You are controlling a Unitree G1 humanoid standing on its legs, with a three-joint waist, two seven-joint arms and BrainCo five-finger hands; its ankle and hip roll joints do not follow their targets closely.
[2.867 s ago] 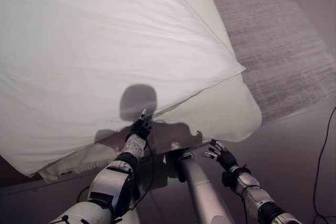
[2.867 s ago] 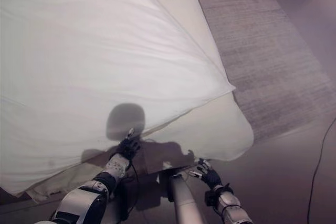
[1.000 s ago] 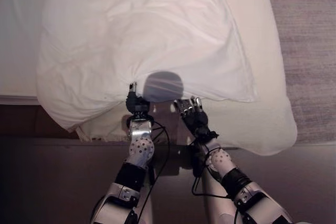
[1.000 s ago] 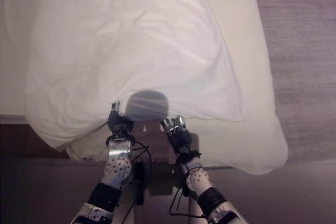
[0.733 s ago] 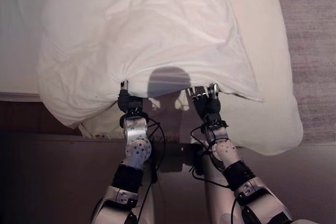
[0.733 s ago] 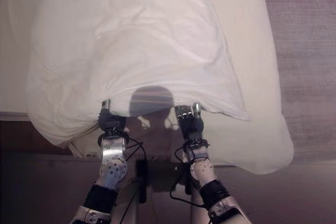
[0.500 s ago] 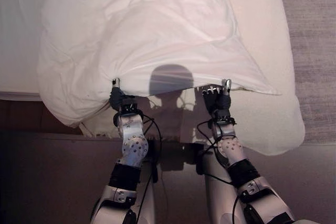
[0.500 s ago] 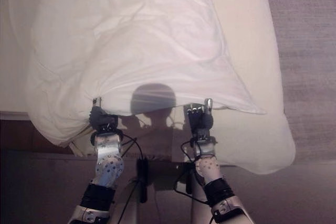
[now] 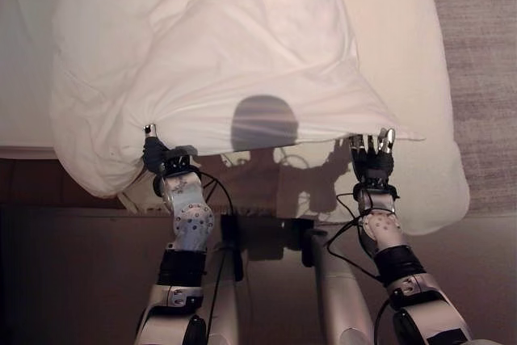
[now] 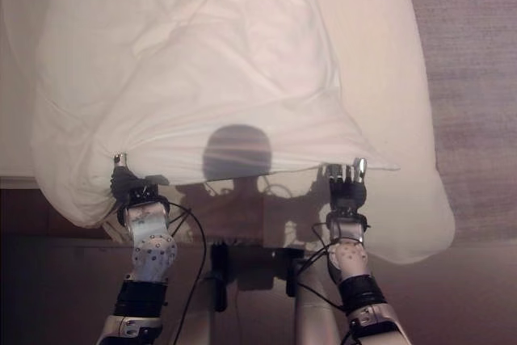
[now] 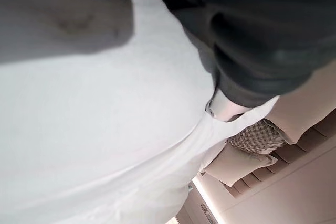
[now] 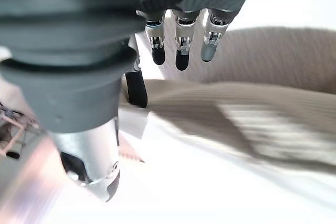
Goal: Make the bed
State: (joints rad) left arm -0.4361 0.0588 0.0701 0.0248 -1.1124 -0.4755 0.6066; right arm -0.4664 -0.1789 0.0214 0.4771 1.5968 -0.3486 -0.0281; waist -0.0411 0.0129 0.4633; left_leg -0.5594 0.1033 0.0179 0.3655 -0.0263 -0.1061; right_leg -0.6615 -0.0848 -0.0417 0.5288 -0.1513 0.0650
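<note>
Duvet [image 9: 218, 54] edge gripped by both hands above mattress [image 9: 420, 175].

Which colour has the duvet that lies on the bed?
The duvet is plain white, without a pattern. It shows best in the left eye view.

Open floor [image 9: 81, 280] before the bed [image 9: 420, 78], rumpled duvet [image 9: 210, 46] overhanging its edge

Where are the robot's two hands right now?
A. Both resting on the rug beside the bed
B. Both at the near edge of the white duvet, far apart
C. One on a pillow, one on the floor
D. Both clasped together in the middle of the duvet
B: the left hand and the right hand both sit at the near hem of the white duvet, set wide apart with the hem stretched between them.
</note>
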